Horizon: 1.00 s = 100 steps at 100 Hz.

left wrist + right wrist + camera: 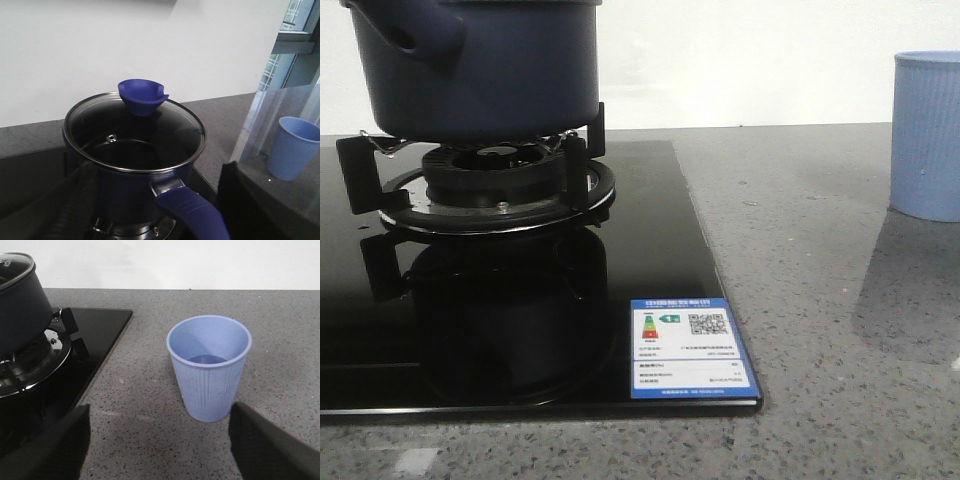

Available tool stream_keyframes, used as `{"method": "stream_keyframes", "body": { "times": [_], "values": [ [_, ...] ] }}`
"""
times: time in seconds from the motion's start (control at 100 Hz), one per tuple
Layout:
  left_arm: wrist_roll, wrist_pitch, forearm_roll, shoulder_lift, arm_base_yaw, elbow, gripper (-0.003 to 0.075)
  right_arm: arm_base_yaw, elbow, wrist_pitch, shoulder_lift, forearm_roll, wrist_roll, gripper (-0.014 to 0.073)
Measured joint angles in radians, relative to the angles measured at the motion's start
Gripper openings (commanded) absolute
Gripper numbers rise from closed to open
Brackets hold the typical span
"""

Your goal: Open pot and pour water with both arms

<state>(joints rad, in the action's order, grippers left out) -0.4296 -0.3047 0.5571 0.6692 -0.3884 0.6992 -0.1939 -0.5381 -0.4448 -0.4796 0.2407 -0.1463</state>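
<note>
Pot (480, 70): dark navy, sits on burner grate (495, 185) of black glass cooktop (650, 250), front-left of scene; stubby hollow side handle (425, 40) faces fwd-left. Front view cuts off pot top. Energy label sticker (692, 348) at cooktop's near right corner.

L wrist view: glass lid (135, 132) w/ metal rim on pot, seated flat; blue cupped knob (142, 96) at centre, small vent hole (112, 137) beside it. Long blue pot handle (192, 212) points toward camera. L gripper (155, 215) above and just in front of pot; dark fingers (75, 200) spread wide, one each side of long handle, gripping nothing, not touching lid.

Pale blue ribbed cup (209, 367) upright on grey speckled counter (150, 415), well right of cooktop, apart from pot. Cup has water in it.

R gripper (157, 445) near cup, fingers (270, 445) released, spread wider than cup, cup between and beyond them, no contact. Pot edge + lid rim visible at left edge of R wrist view.
</note>
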Motion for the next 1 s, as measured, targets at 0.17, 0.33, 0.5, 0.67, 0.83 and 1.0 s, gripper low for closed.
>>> {"method": "stream_keyframes", "body": {
  "times": [0.17,0.33,0.5,0.67,0.83,1.0],
  "values": [
    [-0.085,0.104,0.004,0.165,-0.071,0.048,0.0502,0.000,0.000,0.000,0.000,0.000,0.000,0.0527],
    [-0.102,0.221,0.007,0.346,-0.085,0.101,0.0507,0.000,0.000,-0.017,0.000,0.000,-0.001,0.0527],
    [-0.103,0.261,0.011,0.498,-0.085,0.195,0.0507,0.000,0.000,-0.039,0.000,0.000,-0.001,0.0527],
    [-0.106,0.271,0.011,0.621,-0.085,0.292,0.0506,0.000,0.000,-0.046,0.000,0.000,-0.001,0.0527],
    [-0.106,0.271,0.011,0.695,-0.085,0.348,0.0505,0.000,0.000,-0.048,0.000,0.000,-0.001,0.0527],
    [-0.106,0.271,0.011,0.718,-0.087,0.357,0.0463,0.000,0.000,-0.049,0.000,0.000,-0.001,0.0527]
  ]
}}
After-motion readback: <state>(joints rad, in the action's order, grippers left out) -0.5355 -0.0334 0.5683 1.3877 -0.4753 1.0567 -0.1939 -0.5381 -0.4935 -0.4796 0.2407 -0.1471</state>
